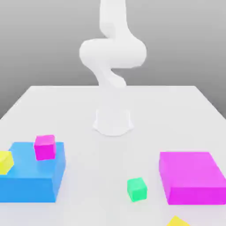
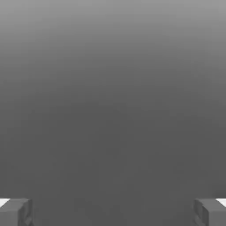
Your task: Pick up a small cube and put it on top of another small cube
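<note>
End effector [image 2: 113,212]: showing in the hand view, its two fingers standing wide apart, gripping nothing
Arm [image 1: 113,53]: rising white from the far part of the bench [image 1: 110,163]
Green cube [image 1: 137,190]: sitting on the bench, apart from the end effector, near the magenta block
Magenta block [image 1: 192,176]: lying flat on the bench, apart from the end effector
Blue block [image 1: 33,176]: lying on the bench, well apart from the magenta block, bearing two cubes
Magenta cube [image 1: 45,148]: resting on the blue block, free of the end effector
Yellow cube [image 1: 5,162]: resting on the blue block, free of the end effector
Second yellow piece [image 1: 178,221]: showing partly at the exterior view's lower edge
</note>
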